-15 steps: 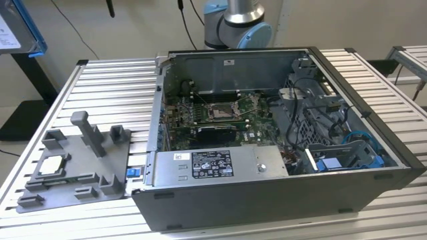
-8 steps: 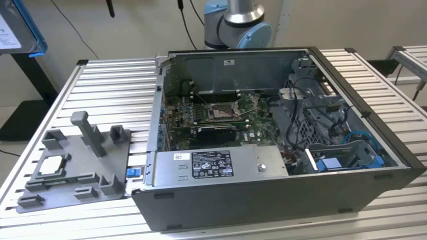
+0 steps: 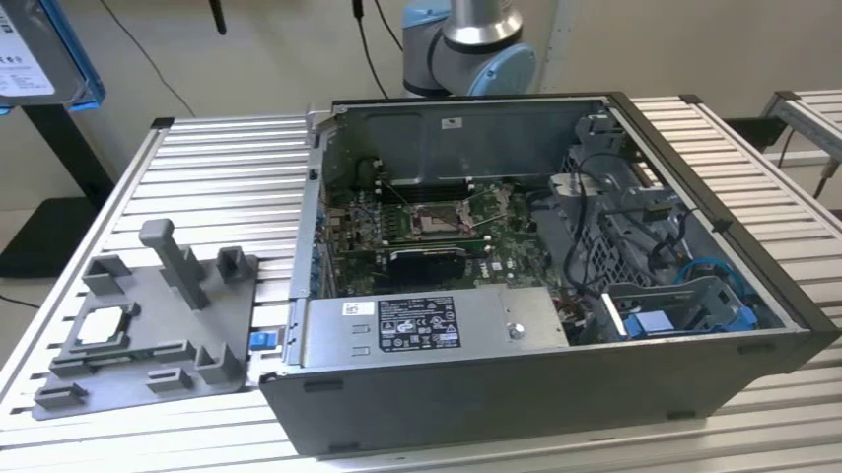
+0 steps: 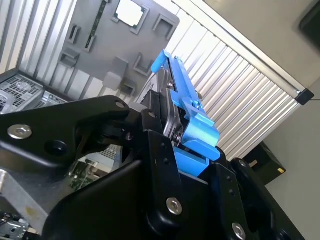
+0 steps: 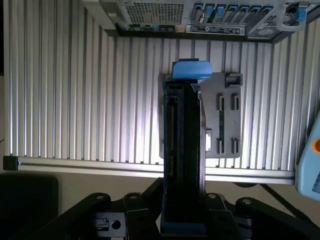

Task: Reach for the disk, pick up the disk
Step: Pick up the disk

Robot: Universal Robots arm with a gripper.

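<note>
I have the flat silver-grey metal hard disk with its white label and bright blue plastic frame (image 5: 182, 150) clamped in the black jaws. They press on its two broad faces near one short end, and the rest stands out edge-on past them. It hangs in the air above the grey moulded plastic fixture plate (image 5: 225, 125), well clear of it. In the exterior view it shows high above that plate (image 3: 34, 59). I judge it rigid and fairly dense for its bulk, with smooth metal faces that could slide if the squeeze is weak. The blue frame (image 4: 190, 115) looks thin and springy, so I'd rather bear on the metal body than on its clips. It is also sensitive to knocks, and I want no bumps against the plate or the ribbed aluminium table (image 3: 224, 177). The grey and light-blue arm (image 3: 467, 44) has its wrist raised over the plate, with the disk's long axis running away from the wrist.
</note>
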